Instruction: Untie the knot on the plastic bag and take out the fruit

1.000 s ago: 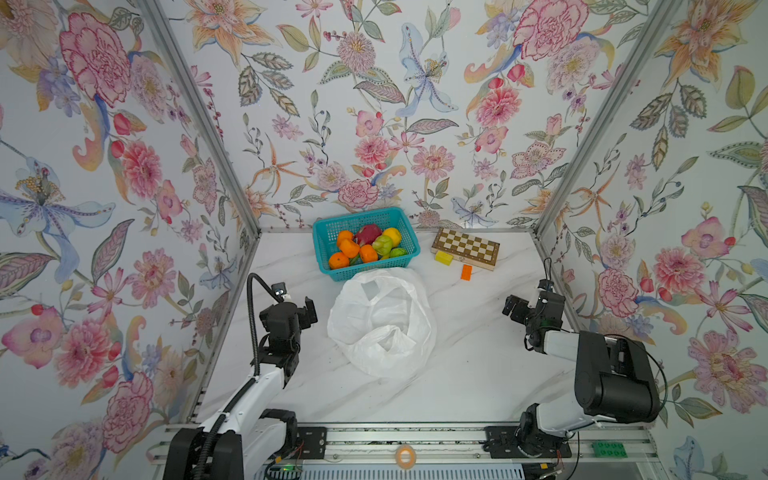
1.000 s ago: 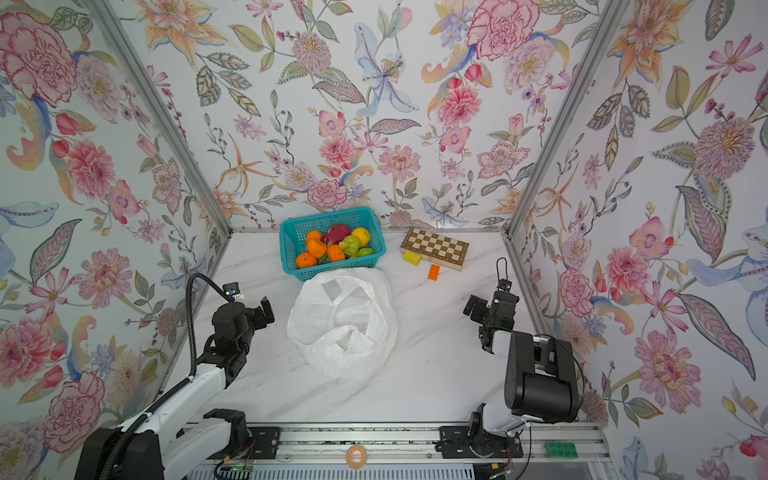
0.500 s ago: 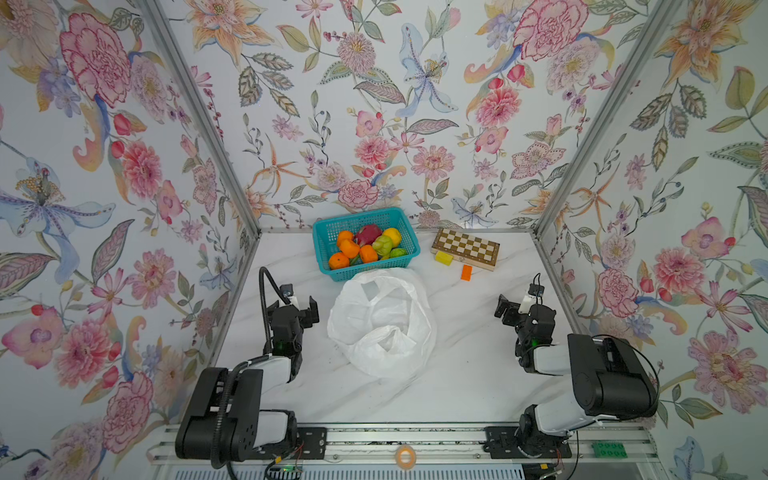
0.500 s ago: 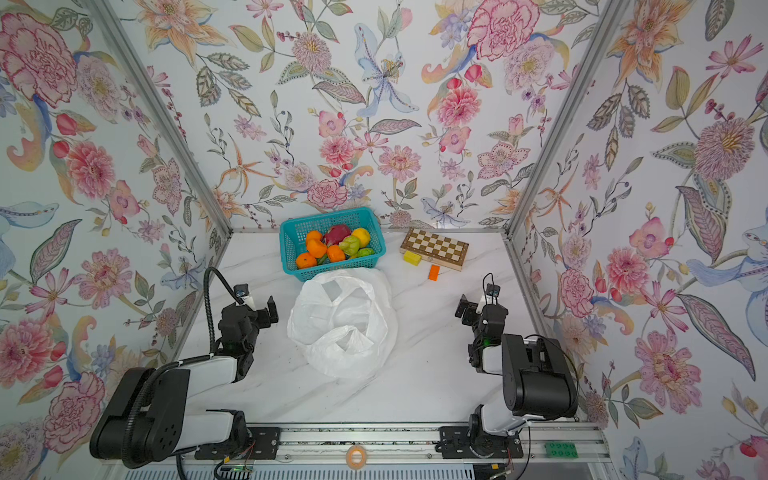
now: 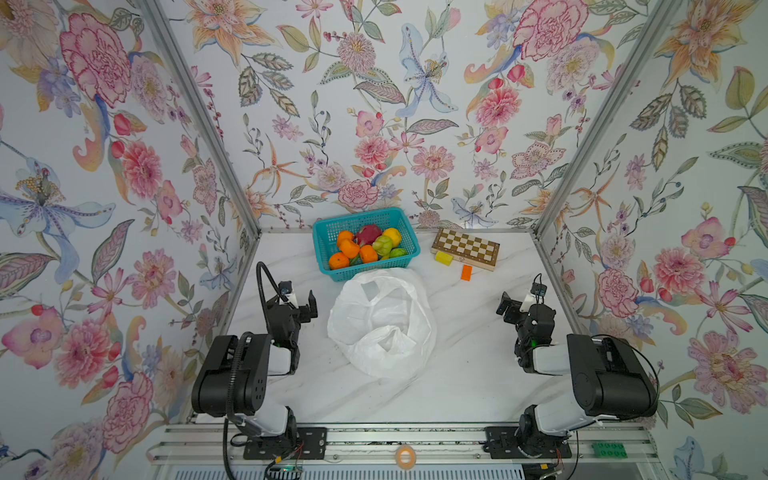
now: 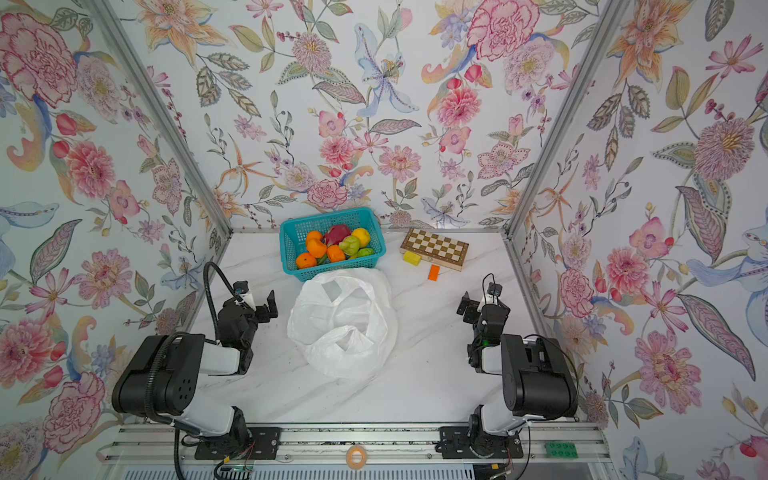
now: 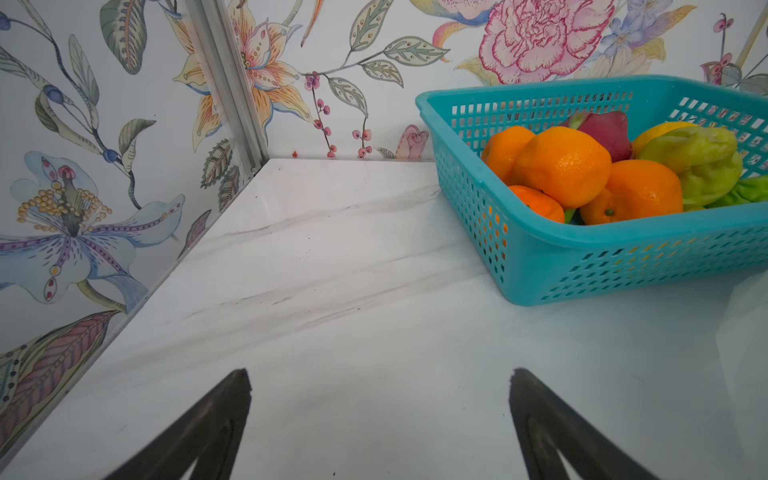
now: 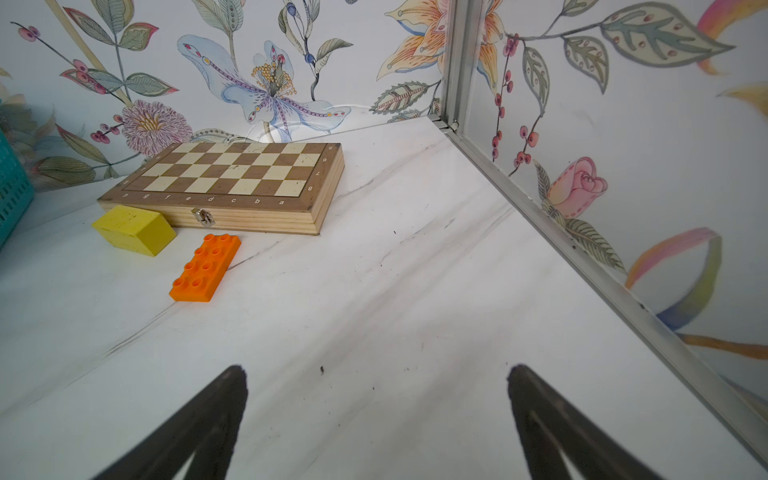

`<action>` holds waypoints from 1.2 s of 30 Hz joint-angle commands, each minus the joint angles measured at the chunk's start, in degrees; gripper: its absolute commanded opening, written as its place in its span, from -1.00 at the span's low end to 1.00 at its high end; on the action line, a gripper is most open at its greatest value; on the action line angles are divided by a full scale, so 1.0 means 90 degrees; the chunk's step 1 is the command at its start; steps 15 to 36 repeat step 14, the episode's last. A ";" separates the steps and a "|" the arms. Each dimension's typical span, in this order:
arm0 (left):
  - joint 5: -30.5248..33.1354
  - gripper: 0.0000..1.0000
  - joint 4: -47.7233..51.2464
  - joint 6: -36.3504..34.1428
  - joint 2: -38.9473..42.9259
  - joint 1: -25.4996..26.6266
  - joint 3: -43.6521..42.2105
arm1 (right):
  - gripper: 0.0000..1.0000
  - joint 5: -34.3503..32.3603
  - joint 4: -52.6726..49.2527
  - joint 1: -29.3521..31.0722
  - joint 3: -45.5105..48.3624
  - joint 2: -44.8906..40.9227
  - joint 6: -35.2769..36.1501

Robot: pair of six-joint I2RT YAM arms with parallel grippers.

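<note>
Nearest, on either side of the thin, crinkly white plastic bag (image 5: 382, 320), the left gripper (image 5: 300, 303) and the right gripper (image 5: 513, 305) are shown with jaws spread wide and nothing held. The bag is laid slack and flattened on the white marble tabletop (image 5: 457, 374). No tight knot is made out, and a handle loop (image 5: 388, 338) lies open at its near side. The bag is judged light, soft and slippery, best pinched at a loop. Right against its far edge, the fruit (image 5: 365, 247), judged firm and apt to roll, is heaped in a teal perforated plastic basket (image 5: 357, 216). Farther right of the bag, a folded wooden chessboard (image 5: 465, 249) is seen.
</note>
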State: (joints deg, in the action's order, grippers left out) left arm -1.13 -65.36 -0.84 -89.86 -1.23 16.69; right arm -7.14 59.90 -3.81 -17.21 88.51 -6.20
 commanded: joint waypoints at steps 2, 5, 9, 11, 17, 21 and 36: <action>0.0163 0.98 -0.0390 -0.0010 -0.0025 0.0005 -0.0096 | 0.98 -0.0069 0.0210 0.0014 -0.0040 0.0009 0.0054; 0.0165 0.98 -0.0418 -0.0008 -0.0032 0.0010 -0.0097 | 0.98 -0.0019 0.0140 -0.0016 -0.0085 0.0026 0.0026; 0.0171 0.99 -0.0418 -0.0006 -0.0025 0.0010 -0.0096 | 0.98 0.0263 -0.0042 -0.0163 -0.0182 0.0058 -0.0053; 0.0167 0.98 -0.0418 -0.0005 -0.0029 0.0003 -0.0096 | 0.98 0.0187 0.0010 -0.0114 -0.0145 0.0049 -0.0002; 0.0170 0.98 -0.0423 -0.0010 -0.0035 0.0001 -0.0099 | 0.98 -0.0166 0.0253 0.0052 0.0036 -0.0055 0.0073; 0.0170 0.98 -0.0423 -0.0010 -0.0035 0.0001 -0.0099 | 0.98 -0.0166 0.0253 0.0052 0.0036 -0.0055 0.0073; 0.0170 0.98 -0.0423 -0.0010 -0.0035 0.0001 -0.0099 | 0.98 -0.0166 0.0253 0.0052 0.0036 -0.0055 0.0073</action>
